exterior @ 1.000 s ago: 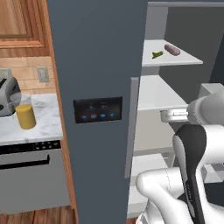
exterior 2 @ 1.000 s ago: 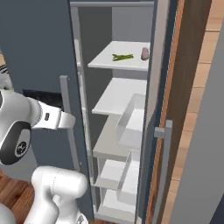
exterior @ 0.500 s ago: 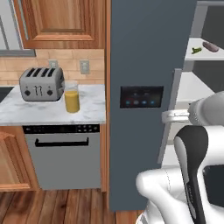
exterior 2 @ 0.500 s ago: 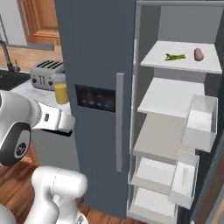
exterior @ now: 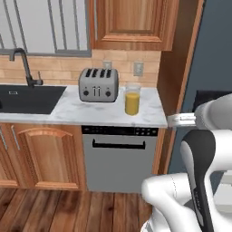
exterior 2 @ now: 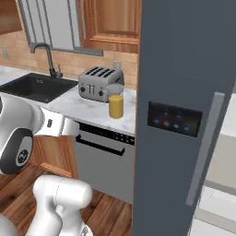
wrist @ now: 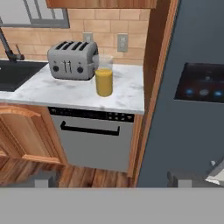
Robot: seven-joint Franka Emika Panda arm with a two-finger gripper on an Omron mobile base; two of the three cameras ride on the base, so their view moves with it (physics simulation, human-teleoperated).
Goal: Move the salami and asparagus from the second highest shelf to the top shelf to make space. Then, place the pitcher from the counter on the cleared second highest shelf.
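The pitcher [exterior: 132, 102] stood upright on the counter [exterior: 81, 111], just to the right of a silver four-slot toaster [exterior: 98, 84] and near the counter's right end; its lower part was mustard yellow, while the upper rim looked pale and glassy and was hard to separate from the tiled wall behind. In the right base view the same pitcher [exterior 2: 116, 104] sat in front of the toaster [exterior 2: 98, 83], partly covering its right corner. From the hand view the pitcher [wrist: 104, 80] stood well away from the gripper [wrist: 114, 179], whose two dark finger tips [wrist: 43, 180] rose far apart at the lower edge, wide open with nothing between them. A grey dishwasher front [exterior: 120, 157] sat under the counter below the pitcher, and a black sink [exterior: 27, 97] with a dark tap was cut off at the left edge. The closed grey fridge door [exterior 2: 184, 106] with its lit panel [exterior 2: 174, 119] covered most of the fridge in the right base view, so only a pale sliver of the interior [exterior 2: 221, 175] showed beyond its handle, too little to tell which shelf it was.
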